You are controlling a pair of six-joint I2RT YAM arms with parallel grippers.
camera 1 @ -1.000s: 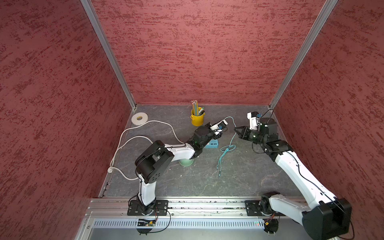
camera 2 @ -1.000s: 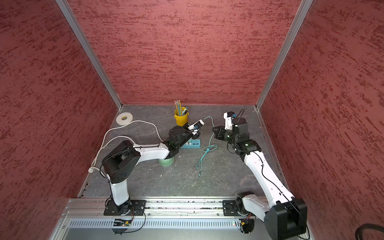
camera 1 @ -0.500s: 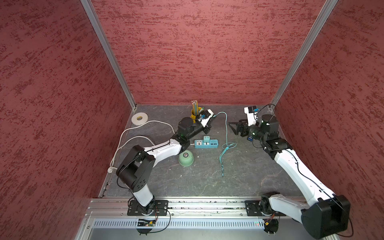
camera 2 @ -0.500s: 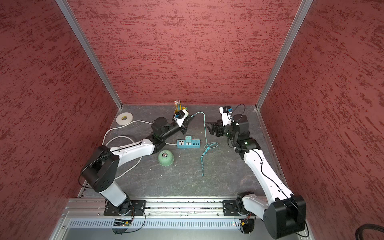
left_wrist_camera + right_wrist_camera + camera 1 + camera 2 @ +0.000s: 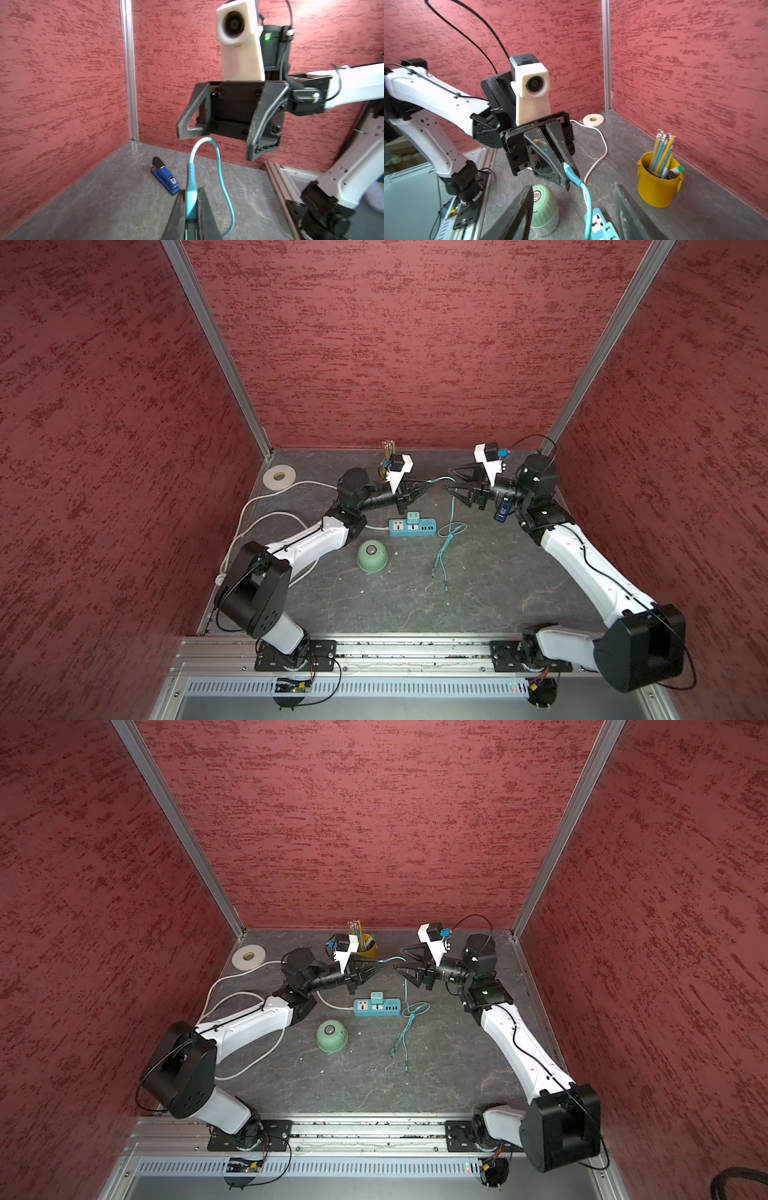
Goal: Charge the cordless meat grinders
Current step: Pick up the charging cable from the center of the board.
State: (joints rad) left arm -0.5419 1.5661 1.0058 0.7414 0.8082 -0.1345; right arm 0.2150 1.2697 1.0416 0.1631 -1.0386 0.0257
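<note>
Where: pale mint-green dome-shaped grinder [image 5: 372, 556] on the tabletop [image 5: 498, 593].
Handling: likely light, rigid, slippery; I'd grasp low across its sides.
My left fingers [image 5: 548, 160]: pinching teal cable [image 5: 190, 187].
My right fingers [image 5: 261, 128]: parted, empty.

You have the grinder [image 5: 372, 556] before the power strip [image 5: 412, 527], pencil cup [image 5: 368, 946] behind it, cable [image 5: 446, 547] right, tape roll [image 5: 279, 477] far left.

I am working in a robot test cell, a lab set-up: red rough-textured wall panels [image 5: 395, 344] stand between bare aluminium corner posts [image 5: 216, 348] around a grey stone-patterned desk [image 5: 374, 605]. My two white-and-black robot arms [image 5: 307, 545] are bolted to an aluminium rail [image 5: 415, 645] at the desk's front edge. Below the rail runs a slotted metal cable duct [image 5: 415, 688] with a small bare circuit board [image 5: 291, 686] on it.
</note>
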